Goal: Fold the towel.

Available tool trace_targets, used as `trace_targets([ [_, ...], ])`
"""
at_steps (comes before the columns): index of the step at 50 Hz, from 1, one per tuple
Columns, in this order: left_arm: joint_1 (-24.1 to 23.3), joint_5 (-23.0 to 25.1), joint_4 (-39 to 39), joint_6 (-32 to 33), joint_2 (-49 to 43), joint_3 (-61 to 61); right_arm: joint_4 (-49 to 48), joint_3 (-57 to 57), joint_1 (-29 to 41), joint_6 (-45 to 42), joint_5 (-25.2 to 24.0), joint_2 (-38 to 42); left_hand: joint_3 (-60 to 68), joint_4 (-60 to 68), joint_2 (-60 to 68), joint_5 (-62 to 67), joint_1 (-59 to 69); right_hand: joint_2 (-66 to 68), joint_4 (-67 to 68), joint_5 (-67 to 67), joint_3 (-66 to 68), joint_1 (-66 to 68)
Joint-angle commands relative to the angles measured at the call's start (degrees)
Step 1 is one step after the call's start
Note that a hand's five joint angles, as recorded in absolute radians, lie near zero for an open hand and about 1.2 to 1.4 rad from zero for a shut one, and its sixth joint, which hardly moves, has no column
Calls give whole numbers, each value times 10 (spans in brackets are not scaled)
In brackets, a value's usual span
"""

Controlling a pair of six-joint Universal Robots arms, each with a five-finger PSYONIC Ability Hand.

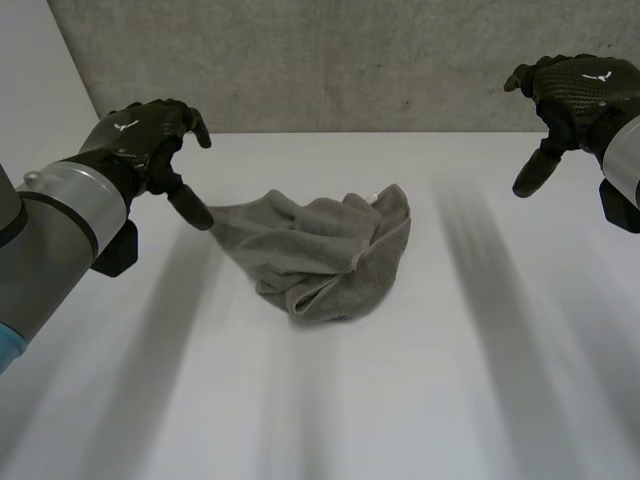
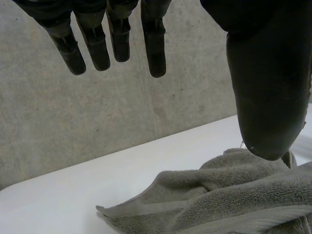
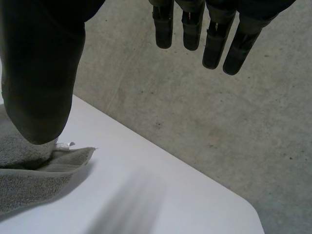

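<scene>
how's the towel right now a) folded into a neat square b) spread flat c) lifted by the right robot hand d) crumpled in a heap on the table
d: the towel lies bunched in uneven folds on the table, the right robot hand open and apart from it.

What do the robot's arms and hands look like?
Both the left hand and right hand are black, glove-like, with slim fingers, a thick rounded thumb and a small white emblem on the back. The left arm is a smooth grey tube with a light-blue cap.

Grey towel [image 1: 320, 250], crumpled heap, mid-table
</scene>
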Motion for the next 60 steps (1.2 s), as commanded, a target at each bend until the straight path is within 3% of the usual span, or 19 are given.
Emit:
trace_targets([
  [1, 0, 3, 11, 1, -7, -6, -4, -1, -4, -2, -4, 1, -22, -26, -21, -7, -17, -45, -38, -33, -32, -39],
  [6, -2, 10, 55, 7, -19, -10, 3, -10, -1, -32, -55, 4, -22, -26, -21, -7, -17, -45, -38, -33, -32, -39],
  [8, -9, 35, 101, 14, -44, -8, 5, -7, -6, -96, -120, 32, -22, -26, -21, -7, -17, -45, -38, -33, -32, -39],
  [9, -9, 35, 101, 14, -44, -8, 5, -7, -6, -96, -120, 33, -22, -26, -21, -7, -17, -45, -38, -33, -32, -39],
  [11, -10, 59, 122, 17, -63, -4, 1, -7, -6, -126, -142, 55, -20, -24, -19, -5, -15, -45, -38, -33, -32, -39],
  [13, -11, 118, 161, 32, -106, 3, 1, -15, -1, -176, -168, 96, -17, -21, -16, -2, -12, -45, -38, -33, -32, -39],
  [19, -18, 194, 196, 94, -181, 27, -19, -46, 6, -191, -171, 188, -17, -21, -16, -2, -12, -45, -38, -33, -32, -39],
  [21, -32, 222, 200, 146, -236, 53, -49, -78, 17, -193, -170, 255, -15, -19, -14, 0, -10, -45, -38, -33, -32, -39],
  [27, -51, 232, 195, 209, -340, 103, -93, -143, 41, -192, -157, 370, -15, -19, -14, 0, -10, -45, -38, -33, -32, -39],
  [33, -69, 233, 197, 216, -394, 136, -115, -206, 61, -193, -140, 448, 12, 8, 13, 27, 17, 3, 10, 15, 15, 9],
  [38, -81, 228, 195, 217, -418, 166, -119, -289, 77, -194, -113, 520, 123, 119, 124, 138, 128, 90, 97, 102, 103, 97],
  [40, -82, 222, 196, 217, -412, 171, -113, -352, 79, -195, -101, 561, 322, 318, 323, 337, 327, 252, 259, 265, 265, 259],
  [41, -82, 222, 196, 217, -412, 171, -113, -353, 79, -195, -101, 562, 323, 319, 324, 338, 328, 253, 260, 266, 266, 260],
  [43, -82, 209, 196, 217, -398, 171, -93, -397, 84, -196, -103, 584, 476, 471, 476, 491, 481, 457, 464, 470, 470, 464],
  [44, -82, 209, 196, 217, -397, 171, -93, -397, 84, -196, -103, 584, 476, 472, 477, 491, 481, 458, 466, 471, 471, 465],
  [46, -76, 185, 196, 217, -365, 165, -66, -421, 86, -195, -104, 585, 575, 571, 576, 590, 580, 654, 661, 666, 667, 660],
  [55, -26, 120, 195, 212, -261, 120, -1, -384, 75, -188, -109, 489, 587, 583, 588, 602, 592, 655, 662, 667, 668, 661],
  [58, -7, 120, 195, 210, -214, 87, 14, -324, 51, -186, -119, 419, 585, 581, 586, 600, 591, 655, 662, 667, 668, 661],
  [60, 2, 121, 195, 210, -173, 49, 19, -244, 22, -185, -141, 327, 585, 581, 586, 600, 591, 655, 662, 667, 668, 661],
])
